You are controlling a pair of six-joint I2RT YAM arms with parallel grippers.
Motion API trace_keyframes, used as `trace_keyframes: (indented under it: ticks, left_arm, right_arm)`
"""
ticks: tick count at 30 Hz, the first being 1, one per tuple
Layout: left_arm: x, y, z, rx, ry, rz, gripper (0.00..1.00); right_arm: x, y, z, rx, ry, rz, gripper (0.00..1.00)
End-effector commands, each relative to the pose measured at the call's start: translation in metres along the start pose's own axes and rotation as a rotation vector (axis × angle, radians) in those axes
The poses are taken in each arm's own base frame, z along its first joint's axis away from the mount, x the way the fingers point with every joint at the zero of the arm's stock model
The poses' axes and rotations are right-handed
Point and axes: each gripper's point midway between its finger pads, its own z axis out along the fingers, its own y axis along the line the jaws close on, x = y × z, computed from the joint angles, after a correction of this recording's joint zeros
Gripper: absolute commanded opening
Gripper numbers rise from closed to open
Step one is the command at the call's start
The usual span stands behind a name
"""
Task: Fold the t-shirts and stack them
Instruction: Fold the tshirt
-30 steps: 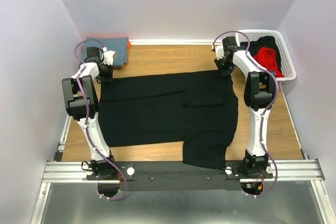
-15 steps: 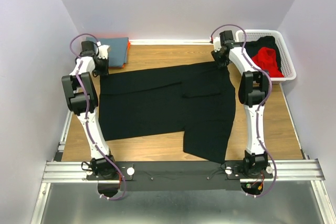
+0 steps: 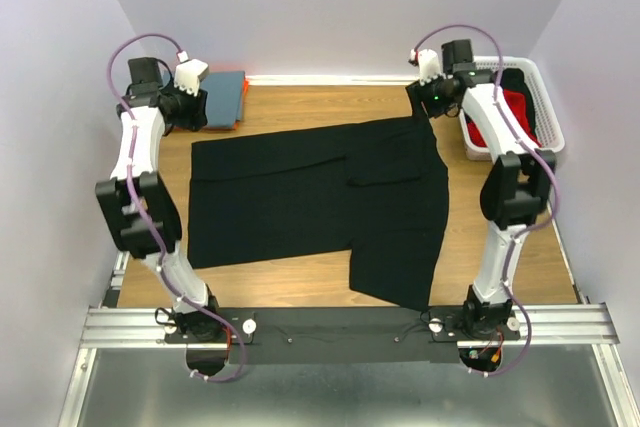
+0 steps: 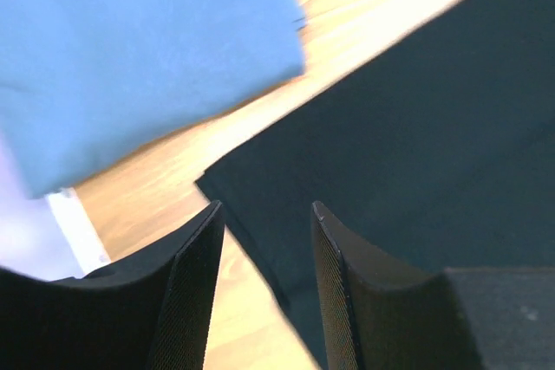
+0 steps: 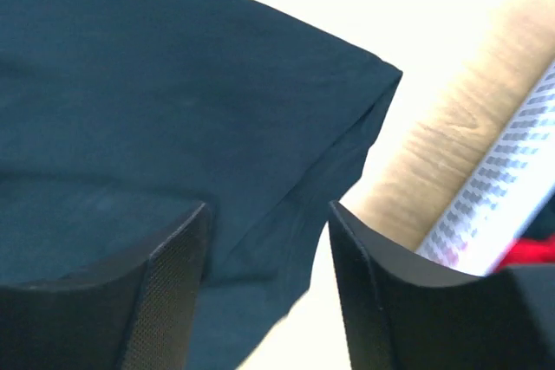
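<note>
– Two open grippers, nothing in either: is that what you have?
– Yes. Start at your far left. The blue shirt [image 3: 225, 97] lies folded in the corner, likely the top of the stack, so you want it left alone. The left gripper [image 4: 266, 214] hangs just beside it, fingers parted and empty, over the far left corner of the black shirt [image 3: 300, 202].
– Touching the cloth?
– Not that you can see. In the left wrist view the corner sits below the gap between the fingers, a little toward the left one, with bare table [image 3: 300, 107] beside it.
– And the shirt itself?
– It lies spread flat across the middle of the table, one part reaching toward the arm bases on the right. That reads as a first fold already made.
– The right side?
– The right gripper [image 5: 266, 210] is likewise spread and holds nothing. It hovers by the far right corner. The wrist view shows that corner out past the right finger, with cloth under the left finger.
– Beyond it?
– The basket [image 3: 551, 112] stands just right of it, with a red shirt [image 5: 529, 253] and dark cloth inside, probably waiting their turn.
</note>
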Motion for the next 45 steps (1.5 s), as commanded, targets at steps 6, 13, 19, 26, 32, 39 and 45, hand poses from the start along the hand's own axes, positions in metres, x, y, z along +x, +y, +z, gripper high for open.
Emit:
trace_keyframes:
  ticks: [6, 13, 19, 26, 32, 39, 45]
  left_arm:
    - [0.063, -0.087, -0.054, 0.282, 0.085, 0.226, 0.51]
    - [0.144, -0.123, -0.089, 0.346, 0.235, 0.400, 0.51]
    - [0.205, -0.143, -0.114, 0.363, 0.374, 0.482, 0.51]
    - [0.239, -0.151, -0.133, 0.376, 0.469, 0.535, 0.50]
    - [0.242, -0.143, -0.130, 0.307, 0.475, 0.547, 0.50]
    - [0.146, -0.158, -0.088, 0.344, 0.238, 0.446, 0.52]
    - [0.001, -0.241, -0.029, 0.545, -0.096, 0.399, 0.56]
  right_arm:
    - [0.050, 0.077, -0.052, -0.333, 0.123, -0.072, 0.53]
    - [0.141, 0.122, -0.102, -0.431, 0.281, -0.209, 0.52]
    - [0.207, 0.146, -0.116, -0.422, 0.394, -0.330, 0.52]
    - [0.245, 0.179, -0.122, -0.454, 0.461, -0.411, 0.51]
    - [0.233, 0.175, -0.105, -0.350, 0.416, -0.416, 0.51]
    - [0.116, 0.130, -0.069, -0.271, 0.227, -0.177, 0.48]
    - [0.053, 0.084, -0.039, -0.296, 0.160, 0.020, 0.52]
